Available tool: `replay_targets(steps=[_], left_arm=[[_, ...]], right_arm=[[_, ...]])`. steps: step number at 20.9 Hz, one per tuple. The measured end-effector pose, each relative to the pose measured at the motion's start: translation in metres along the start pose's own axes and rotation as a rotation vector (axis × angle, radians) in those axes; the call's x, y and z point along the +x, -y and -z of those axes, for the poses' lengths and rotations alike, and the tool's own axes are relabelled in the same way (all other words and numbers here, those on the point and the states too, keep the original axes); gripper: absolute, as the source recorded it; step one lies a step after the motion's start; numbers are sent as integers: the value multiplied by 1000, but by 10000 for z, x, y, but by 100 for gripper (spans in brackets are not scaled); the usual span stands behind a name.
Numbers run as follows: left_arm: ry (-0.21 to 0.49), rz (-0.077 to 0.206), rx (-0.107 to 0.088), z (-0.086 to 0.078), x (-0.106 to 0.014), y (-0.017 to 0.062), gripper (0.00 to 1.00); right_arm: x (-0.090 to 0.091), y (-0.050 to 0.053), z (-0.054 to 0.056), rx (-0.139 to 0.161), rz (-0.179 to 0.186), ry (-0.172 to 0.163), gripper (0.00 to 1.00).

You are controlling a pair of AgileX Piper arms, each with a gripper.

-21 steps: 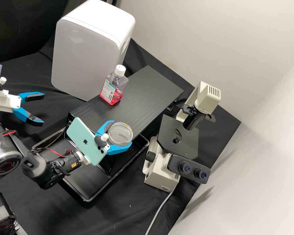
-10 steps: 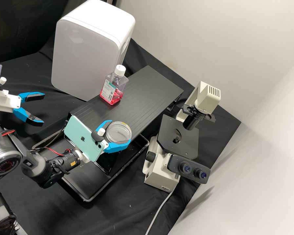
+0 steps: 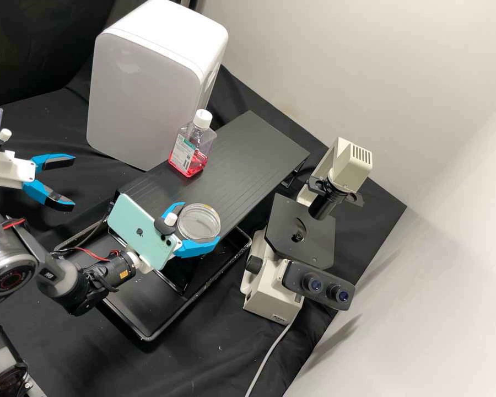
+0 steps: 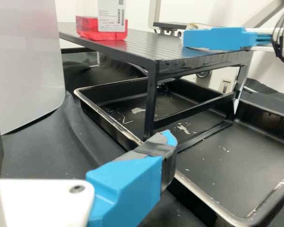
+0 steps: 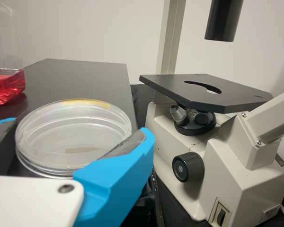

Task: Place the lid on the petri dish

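Observation:
A clear round petri dish lid [image 3: 198, 221] hangs at the front corner of the black shelf [image 3: 242, 160], with my right gripper [image 3: 203, 223] shut on it, one blue finger on each side. In the right wrist view the lid [image 5: 73, 135] fills the gap of the right gripper [image 5: 68, 137], and a yellowish rim shows at its far edge. I cannot tell whether a dish base sits under it. My left gripper [image 3: 70, 183] hangs open over the bench far to the left, holding nothing; from the wrist, the left gripper [image 4: 75, 146] faces the shelf's underside.
A flask of red liquid [image 3: 190, 146] stands on the shelf's back left. A white box [image 3: 149, 71] stands behind it. A microscope [image 3: 308, 242] is close on the right of the lid. A black tray [image 3: 149, 309] lies under the shelf.
My right gripper has shifted slightly to the left, carrying the lid with it. The left gripper has stayed almost still.

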Motion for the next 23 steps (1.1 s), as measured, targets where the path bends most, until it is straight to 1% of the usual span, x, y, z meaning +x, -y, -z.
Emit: replay_targets(steps=[1,10,13,19,20,23], left_arm=[[-6,-2,-2,5,0,-2,100],[-6,-2,-2,5,0,-2,100],[-3,-10,-2,-1,20,-19,100],[-6,-13,-3,8,23,-25,100],[-7,-13,-3,11,23,-26,100],[-10,-14,-4,17,23,-28,100]], right_arm=[[0,0,0,0,0,0,100],[0,1,-1,0,1,1,100],[0,3,-3,0,3,3,100],[11,-6,5,0,-1,-1,100],[11,-6,5,0,-1,-1,0],[26,2,-3,4,2,2,0]])
